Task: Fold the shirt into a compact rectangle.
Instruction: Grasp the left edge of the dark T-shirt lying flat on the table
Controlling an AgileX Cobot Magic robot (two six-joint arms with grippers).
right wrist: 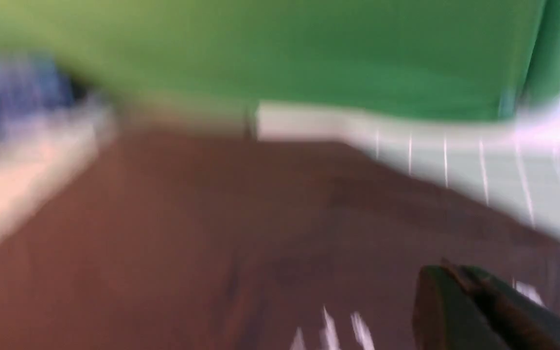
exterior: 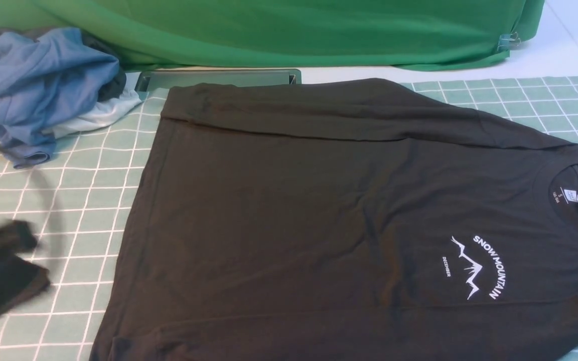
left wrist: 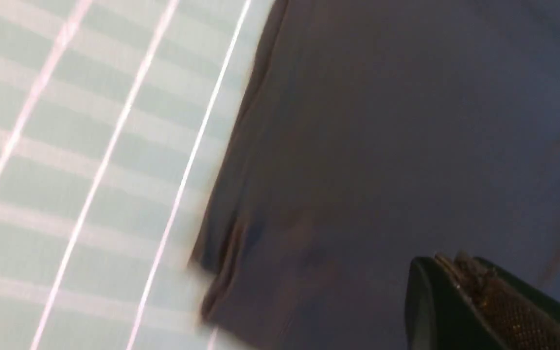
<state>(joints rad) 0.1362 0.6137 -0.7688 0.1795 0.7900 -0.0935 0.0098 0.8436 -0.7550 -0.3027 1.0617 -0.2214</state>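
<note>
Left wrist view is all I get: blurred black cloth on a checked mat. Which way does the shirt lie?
Observer: The shirt lies flat, with its collar toward the robot's right.
Operator: Face up?
Observer: Yes, the white mountain logo shows on the chest.
Operator: Sleeves?
Observer: The far sleeve and near sleeve both look folded in over the body.

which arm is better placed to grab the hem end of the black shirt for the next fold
Left, most likely. The left gripper, shut, is high above the table, off to the hem side of the black shirt. The right gripper, also shut, looks down on the logo end, far from the hem.
</note>
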